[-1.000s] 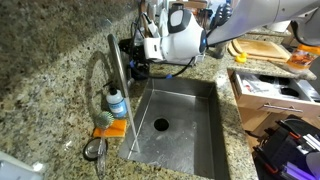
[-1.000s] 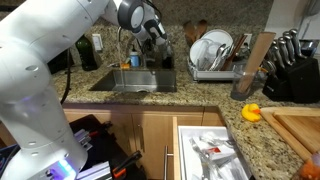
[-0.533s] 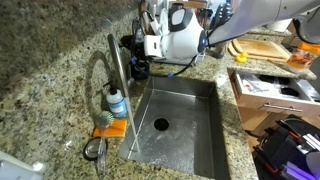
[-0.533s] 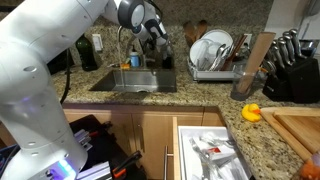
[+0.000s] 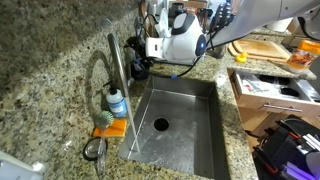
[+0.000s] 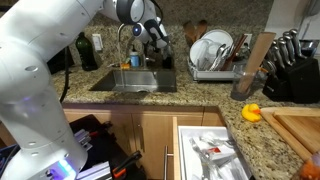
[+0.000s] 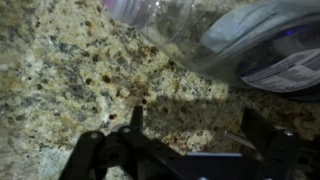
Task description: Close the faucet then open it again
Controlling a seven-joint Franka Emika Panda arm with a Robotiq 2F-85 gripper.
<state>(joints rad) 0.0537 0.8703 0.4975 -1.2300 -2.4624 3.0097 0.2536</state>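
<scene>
Since the frame a second ago the arm's wrist has lowered slightly and drifted toward 2 o'clock in an exterior view; the faucet (image 5: 119, 95) has not changed position. The faucet's long straight tube stands upright at the sink (image 5: 205, 150) edge, running from 12 toward 6 o'clock along the basin's near side, with the arched neck curving out at 9 o'clock over the granite countertop (image 5: 40, 60). The gripper (image 5: 139, 68) hangs near the tube's upper end, at roughly 1 o'clock from the soap bottle (image 5: 117, 103); contact with the faucet cannot be made out (dark fingers against dark background). Wrist view: fingers (image 7: 135, 122) stand spread wide with nothing between them, speckled granite beneath, and a clear, blurred container (image 7: 190, 35) at 12 o'clock. An orange sponge (image 5: 110, 128) sits just beside the soap bottle at its 6 o'clock, and a metal scrubber (image 5: 94, 150) lies beyond that. In an exterior view the gripper (image 6: 157, 30) is over the sink's back edge, beside the faucet arch (image 6: 123, 35); a dish rack (image 6: 212, 52) stands at 3 o'clock from it, a knife block (image 6: 290, 70) further out, and a yellow duck (image 6: 251, 112) on the counter by an open drawer (image 6: 215, 150).
</scene>
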